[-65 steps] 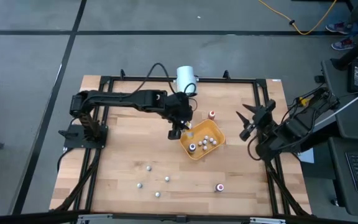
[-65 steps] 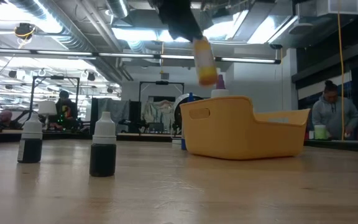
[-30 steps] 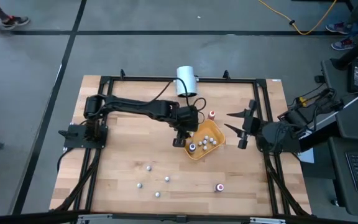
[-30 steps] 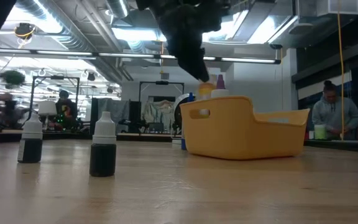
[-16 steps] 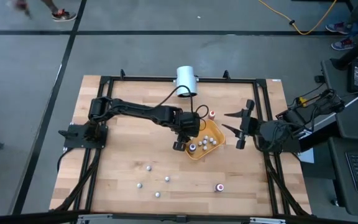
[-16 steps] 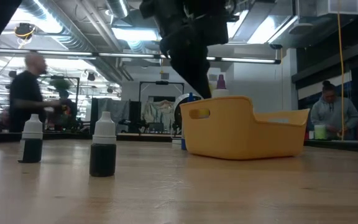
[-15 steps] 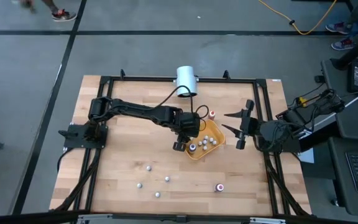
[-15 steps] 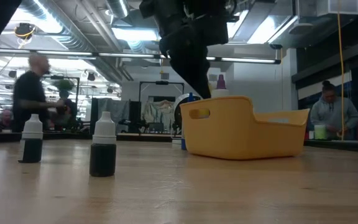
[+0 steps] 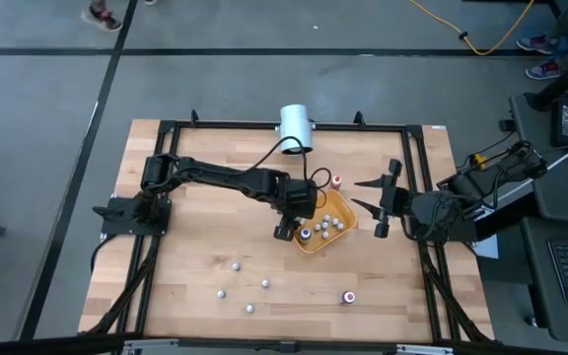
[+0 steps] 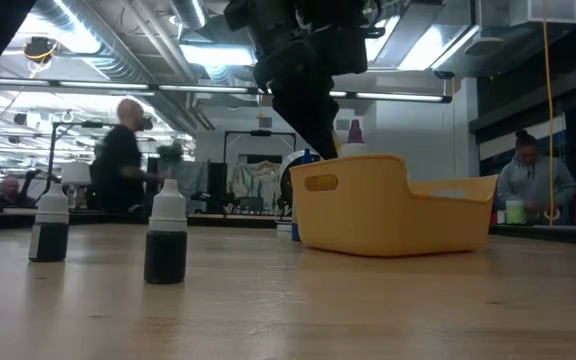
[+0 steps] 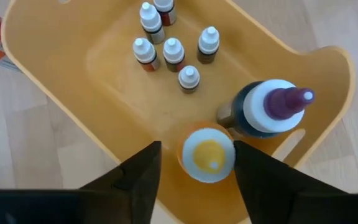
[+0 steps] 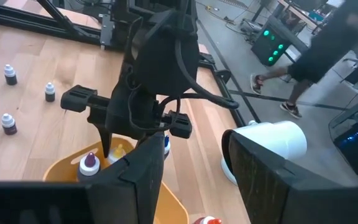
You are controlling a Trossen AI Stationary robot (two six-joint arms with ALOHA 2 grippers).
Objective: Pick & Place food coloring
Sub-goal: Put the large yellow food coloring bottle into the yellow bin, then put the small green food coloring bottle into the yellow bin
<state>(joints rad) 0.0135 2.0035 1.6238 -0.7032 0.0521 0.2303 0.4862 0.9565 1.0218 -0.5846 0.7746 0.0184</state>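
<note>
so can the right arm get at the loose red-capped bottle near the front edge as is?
Probably yes. The right gripper hangs open beside the yellow tray, and bare table lies between it and the red-capped bottle. The left gripper is busy over the tray, out of that path.

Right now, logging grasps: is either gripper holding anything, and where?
Apparently nothing: left gripper straddles the yellow-capped bottle in the orange tray, gap visible; right gripper open, empty.
</note>
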